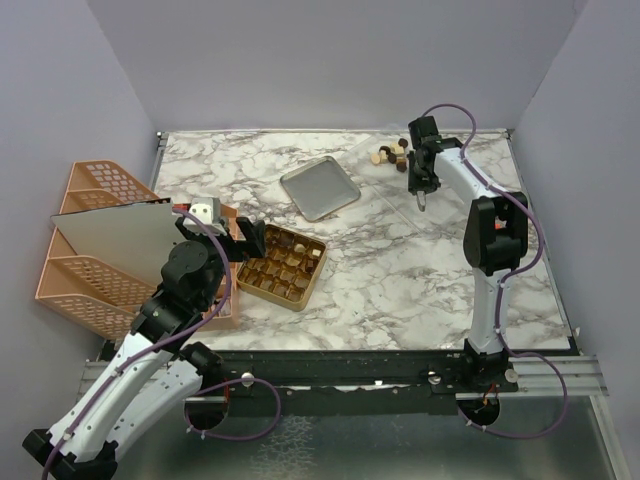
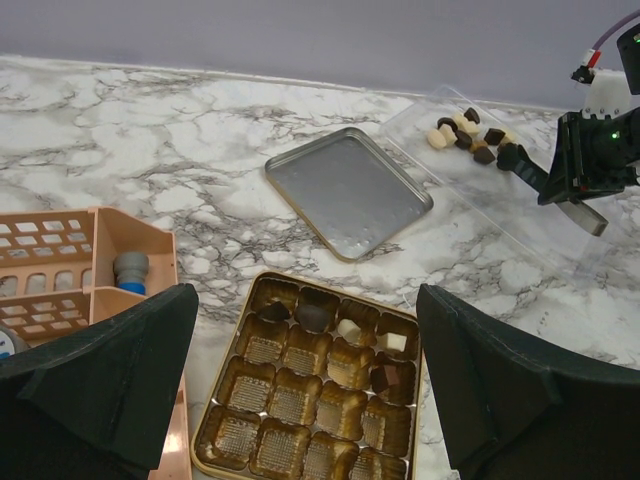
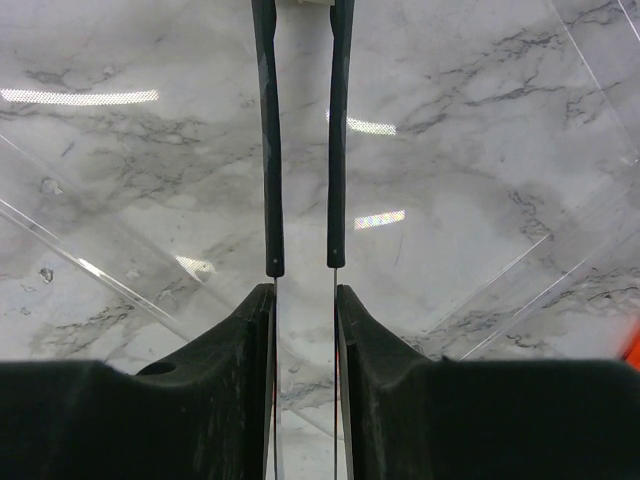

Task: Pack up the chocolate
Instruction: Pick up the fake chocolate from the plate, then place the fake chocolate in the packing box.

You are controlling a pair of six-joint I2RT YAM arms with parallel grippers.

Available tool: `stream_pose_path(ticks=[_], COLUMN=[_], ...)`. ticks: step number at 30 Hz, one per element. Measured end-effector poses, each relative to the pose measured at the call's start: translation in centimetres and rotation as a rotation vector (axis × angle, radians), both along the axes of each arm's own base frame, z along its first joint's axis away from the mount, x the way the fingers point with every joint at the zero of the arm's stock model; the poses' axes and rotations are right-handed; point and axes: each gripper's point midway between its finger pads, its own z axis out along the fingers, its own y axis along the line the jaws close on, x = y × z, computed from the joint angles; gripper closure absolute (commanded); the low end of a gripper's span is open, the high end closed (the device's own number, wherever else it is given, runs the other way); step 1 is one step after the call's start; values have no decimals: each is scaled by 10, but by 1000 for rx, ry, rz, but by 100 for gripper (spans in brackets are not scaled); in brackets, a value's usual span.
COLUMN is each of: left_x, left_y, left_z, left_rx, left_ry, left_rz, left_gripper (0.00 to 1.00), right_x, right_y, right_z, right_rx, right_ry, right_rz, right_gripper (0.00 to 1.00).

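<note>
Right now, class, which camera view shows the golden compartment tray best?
Left wrist: the tray fills the foreground, with chocolates visible in several compartments. Top external shows it small; right wrist misses it.

No writing, number or brand mark is legible in any view. The lid [image 1: 320, 189], at one o'clock from the tray [image 1: 281, 266], shows plain metal.

A white marble-look table [image 1: 400, 270] veined in grey, boxed by plain pale lilac walls [image 1: 330, 60] behind and on both sides. A dark rail [image 1: 350, 365] runs along its near edge. Soft streaks of light [image 3: 80, 97] reflect off the glossy top.
</note>
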Motion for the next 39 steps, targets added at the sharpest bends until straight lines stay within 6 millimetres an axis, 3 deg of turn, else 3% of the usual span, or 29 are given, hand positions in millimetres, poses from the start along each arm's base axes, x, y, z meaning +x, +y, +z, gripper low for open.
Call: stream_pose_path(ticks=[5, 10, 17, 22, 26, 32, 39], left_x=[0, 0, 0, -3, -5, -9, -12], left_y=[1, 4, 8, 14, 20, 31, 36], left_z=[0, 2, 3, 7, 11, 15, 20], left_rx=[0, -2, -1, -8, -12, -26, -49], left_ry=[-2, -7, -14, -32, -47, -71, -101], left_rz=[4, 18, 35, 58, 84, 122, 142], left_gripper=[1, 1, 1, 1, 1, 1, 1], right_x=[-2, -20, -47, -69, -99, -161, -231], right_y=[0, 0, 23, 63, 106, 167, 224], right_z=[0, 3, 29, 63, 83, 86, 83], right_rx=[-1, 9, 37, 57, 90, 161, 255], right_ry=[2, 22, -2, -58, -89, -61, -3], right_rz=[2, 12, 72, 177, 294, 462, 622], right_gripper=[75, 77, 77, 77, 77, 77, 76])
